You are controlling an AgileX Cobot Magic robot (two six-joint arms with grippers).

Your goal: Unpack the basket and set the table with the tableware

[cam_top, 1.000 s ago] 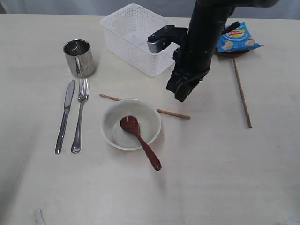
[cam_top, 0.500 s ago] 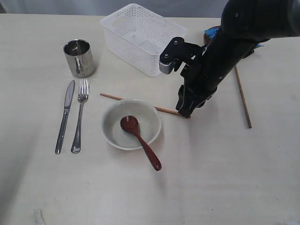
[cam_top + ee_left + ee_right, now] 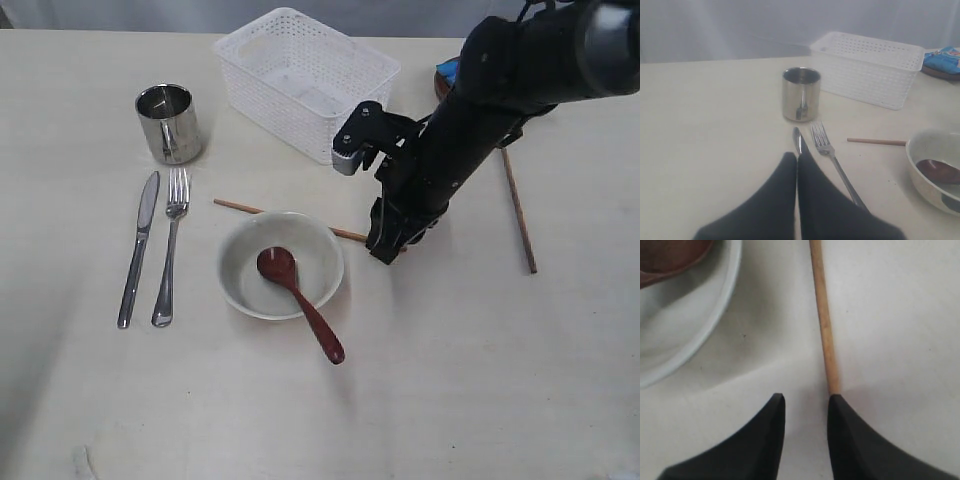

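Pale table (image 3: 480, 400) with basket (image 3: 280, 105), cup (image 3: 170, 125), knife (image 3: 138, 250), fork (image 3: 170, 250), bowl (image 3: 235, 272), chopstick (image 3: 240, 208), second chopstick (image 3: 518, 205), perhaps a plate (image 3: 939, 75).

Exterior steep overhead, wrist views low, all sharing bowl (image 3: 240, 272)

no text, brand or number could be read; the print on the blue packet (image 3: 942, 56) was too blurred.

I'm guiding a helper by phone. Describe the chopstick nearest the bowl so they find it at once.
Find the off-white bowl. Just behind it, toward the white basket, a thin brown chopstick lies slantwise, partly hidden by the bowl's rim. Unlike the other chopstick far right, one end sits at the tips of the right pincer.
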